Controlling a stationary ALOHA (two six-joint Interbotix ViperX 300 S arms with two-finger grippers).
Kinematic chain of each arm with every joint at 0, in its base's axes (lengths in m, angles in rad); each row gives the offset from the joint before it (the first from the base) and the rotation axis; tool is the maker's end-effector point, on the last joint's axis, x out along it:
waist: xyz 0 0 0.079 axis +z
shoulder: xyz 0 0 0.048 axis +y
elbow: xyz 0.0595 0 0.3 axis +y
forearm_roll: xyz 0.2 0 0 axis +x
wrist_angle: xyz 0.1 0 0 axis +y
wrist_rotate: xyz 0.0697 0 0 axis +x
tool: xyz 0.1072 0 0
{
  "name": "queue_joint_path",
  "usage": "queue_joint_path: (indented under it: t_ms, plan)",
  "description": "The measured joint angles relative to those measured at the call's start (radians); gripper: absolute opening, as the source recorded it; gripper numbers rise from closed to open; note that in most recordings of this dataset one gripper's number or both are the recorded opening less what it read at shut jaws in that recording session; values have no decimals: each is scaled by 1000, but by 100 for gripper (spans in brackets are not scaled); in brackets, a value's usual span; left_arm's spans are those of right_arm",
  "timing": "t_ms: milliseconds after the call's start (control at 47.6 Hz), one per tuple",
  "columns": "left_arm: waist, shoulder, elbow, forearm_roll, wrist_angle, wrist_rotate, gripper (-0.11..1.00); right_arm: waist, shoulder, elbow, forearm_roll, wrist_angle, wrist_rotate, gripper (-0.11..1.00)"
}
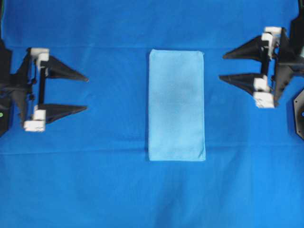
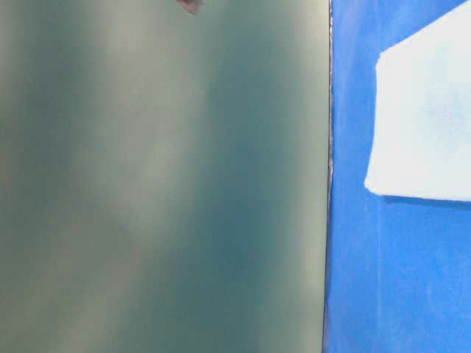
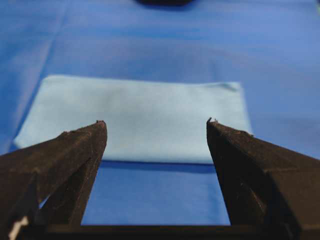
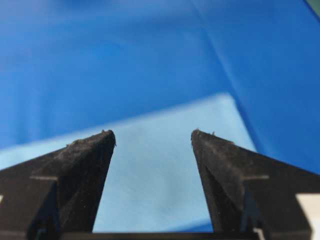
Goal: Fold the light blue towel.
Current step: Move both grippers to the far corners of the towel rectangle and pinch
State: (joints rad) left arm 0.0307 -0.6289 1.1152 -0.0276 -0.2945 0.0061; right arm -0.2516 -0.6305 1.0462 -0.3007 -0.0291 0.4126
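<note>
The light blue towel (image 1: 176, 105) lies flat in the middle of the table as a tall, narrow rectangle, its edges straight. It also shows in the left wrist view as the towel (image 3: 140, 117), in the right wrist view as the towel (image 4: 160, 170), and two corners of the towel (image 2: 427, 125) show at table level. My left gripper (image 1: 87, 93) stands open well left of the towel, pointing at it, with nothing between its jaws (image 3: 156, 121). My right gripper (image 1: 222, 67) stands open to the right of the towel's upper part, also empty (image 4: 152, 132).
A deep royal-blue cloth (image 1: 95, 180) covers the whole table, with faint creases. A blurred grey-green surface (image 2: 162, 176) fills most of the table-level view. A black arm base (image 1: 299, 114) sits at the right edge.
</note>
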Motion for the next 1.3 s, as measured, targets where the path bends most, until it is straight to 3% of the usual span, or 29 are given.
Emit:
queue_joint_path:
  t_ms: [357, 714, 1155, 1239, 1302]
  plan:
    - [133, 437, -230, 0, 2, 3, 77, -175, 367, -37, -18, -14, -9, 64]
    - [301, 841, -439, -2, -64, 3, 77, -273, 589, -94, -37, -146, -23, 64]
    - [334, 1037, -555, 0, -84, 5, 74, -285, 730, -164, -41, -158, -49, 64]
    - [334, 1042, -555, 0, -84, 3, 66, -287, 741, -172, -41, -156, -49, 63]
    - [334, 1042, -555, 0, -84, 0, 51, -288, 746, -172, -40, -156, -51, 56]
